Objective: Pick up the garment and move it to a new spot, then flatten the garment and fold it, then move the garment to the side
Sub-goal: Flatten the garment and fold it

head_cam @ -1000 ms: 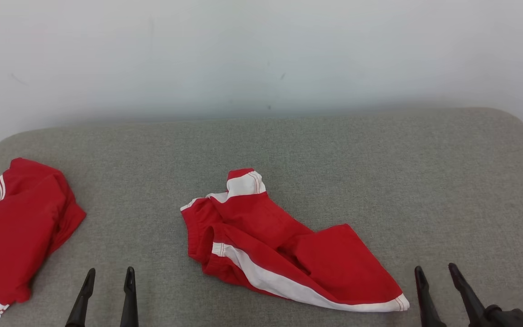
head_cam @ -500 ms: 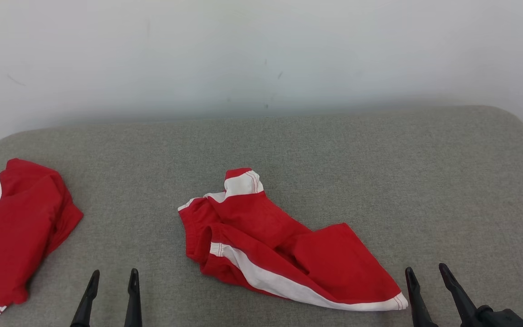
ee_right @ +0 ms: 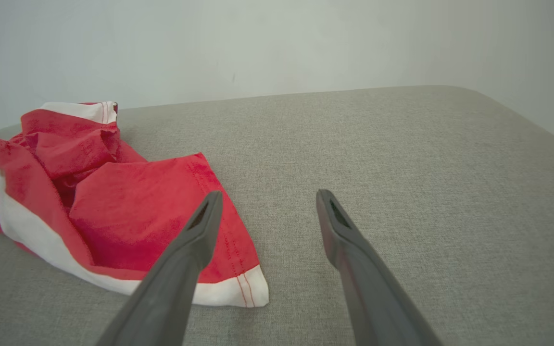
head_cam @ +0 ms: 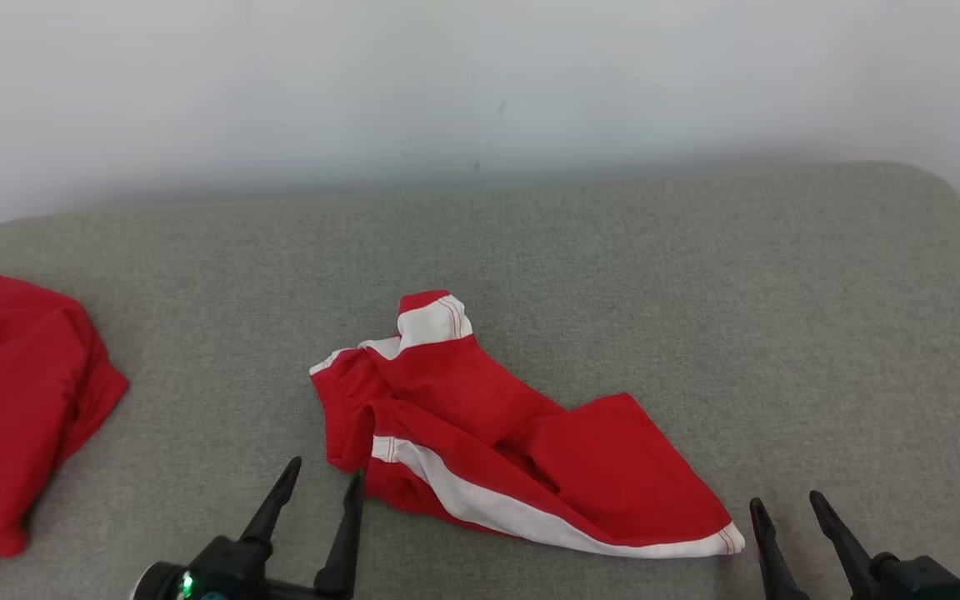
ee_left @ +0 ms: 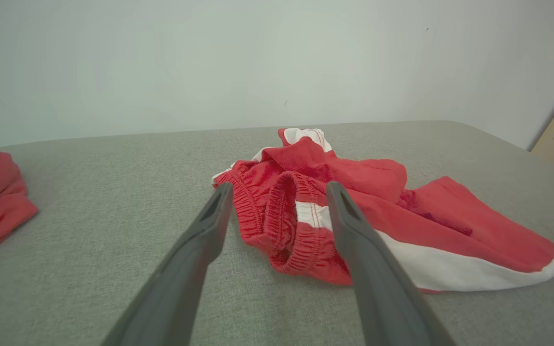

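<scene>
A crumpled pair of red shorts with white side stripes, the garment, lies in the middle of the grey padded surface. Its gathered elastic waistband faces my left gripper, which stands open just short of it, nothing between the fingers. In the left wrist view my left gripper frames the waistband. My right gripper is open too, just right of the white hem corner. From the right wrist camera my right gripper hovers over bare fabric beside that hem.
A second red and white garment lies bunched at the far left edge of the grey surface. A pale wall runs behind. The surface's rounded right corner is at the far side.
My left gripper has moved right and forward to the shorts' waistband. The head camera has tilted slightly, shifting the scene up and left. The right gripper holds about the same place.
</scene>
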